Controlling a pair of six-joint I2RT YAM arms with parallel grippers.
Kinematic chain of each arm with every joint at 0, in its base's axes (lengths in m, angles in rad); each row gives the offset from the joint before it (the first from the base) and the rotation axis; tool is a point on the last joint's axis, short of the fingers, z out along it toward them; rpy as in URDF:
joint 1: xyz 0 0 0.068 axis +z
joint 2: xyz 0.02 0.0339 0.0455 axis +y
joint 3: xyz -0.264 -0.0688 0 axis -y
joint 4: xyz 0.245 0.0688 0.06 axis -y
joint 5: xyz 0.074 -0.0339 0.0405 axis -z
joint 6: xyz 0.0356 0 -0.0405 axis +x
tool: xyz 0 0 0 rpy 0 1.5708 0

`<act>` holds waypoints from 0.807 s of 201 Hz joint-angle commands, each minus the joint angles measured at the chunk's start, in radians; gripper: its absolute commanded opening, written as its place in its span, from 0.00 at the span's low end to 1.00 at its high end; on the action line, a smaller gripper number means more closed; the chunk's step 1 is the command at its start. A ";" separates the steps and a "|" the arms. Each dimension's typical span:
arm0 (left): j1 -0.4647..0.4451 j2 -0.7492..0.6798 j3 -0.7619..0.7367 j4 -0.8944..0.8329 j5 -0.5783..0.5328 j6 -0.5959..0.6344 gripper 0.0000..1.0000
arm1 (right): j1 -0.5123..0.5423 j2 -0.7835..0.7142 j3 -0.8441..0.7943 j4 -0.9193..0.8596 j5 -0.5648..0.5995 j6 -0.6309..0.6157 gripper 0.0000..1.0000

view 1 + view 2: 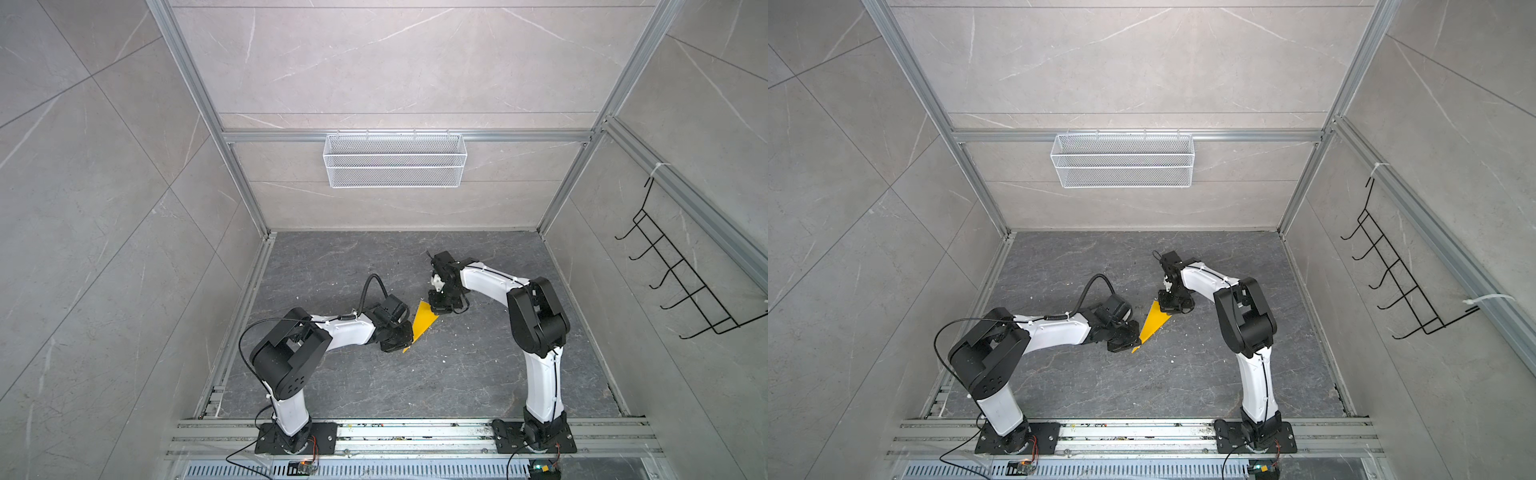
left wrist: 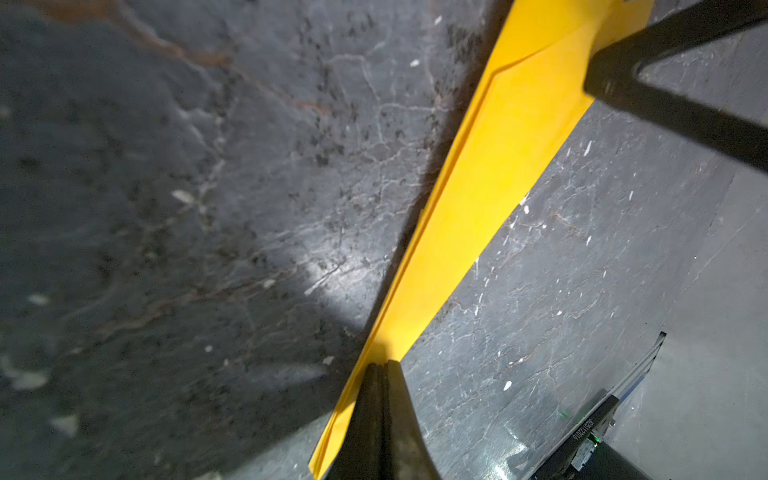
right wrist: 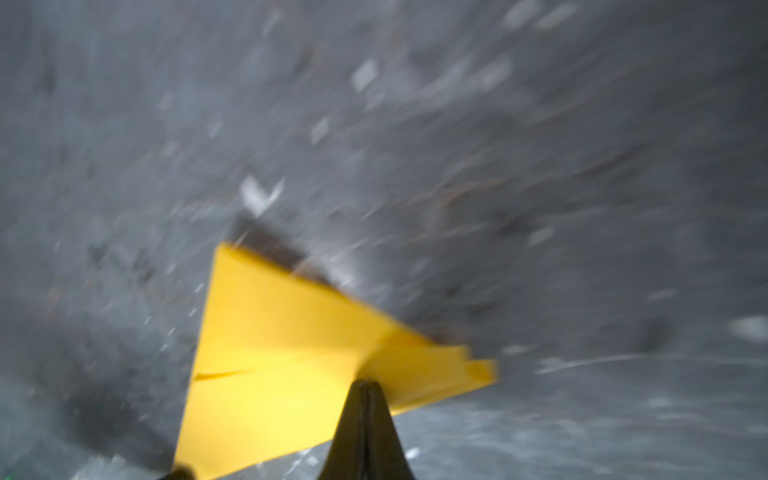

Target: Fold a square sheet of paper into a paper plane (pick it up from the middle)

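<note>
Nearest the lens, left arm and right arm bend inward over the desk, where the yellow paper plane lies between them, long axis slanting from narrow nose at the left fingers to wide tail at the right fingers; both pairs are closed, tips on the paper at opposite ends, pinching or pressing I cannot tell, so each arm is nearer its own end
</note>
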 commanded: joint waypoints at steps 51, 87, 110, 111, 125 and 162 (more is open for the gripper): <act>0.011 -0.064 0.039 -0.021 -0.009 0.019 0.08 | -0.029 -0.128 0.020 -0.066 0.185 -0.002 0.13; 0.059 -0.163 0.038 0.021 -0.019 0.048 0.34 | -0.003 -0.248 -0.050 -0.068 0.157 0.027 0.26; 0.108 -0.237 -0.005 0.014 -0.065 0.070 0.52 | 0.028 -0.294 -0.094 -0.065 0.154 0.055 0.33; 0.110 -0.241 -0.007 0.013 -0.068 0.073 0.52 | 0.031 -0.295 -0.095 -0.064 0.154 0.056 0.33; 0.145 -0.289 -0.037 -0.018 -0.101 0.095 0.60 | 0.065 -0.307 -0.110 -0.064 0.158 0.077 0.41; 0.242 -0.409 -0.125 -0.100 -0.187 0.157 0.73 | 0.196 -0.292 -0.119 -0.071 0.229 0.134 0.62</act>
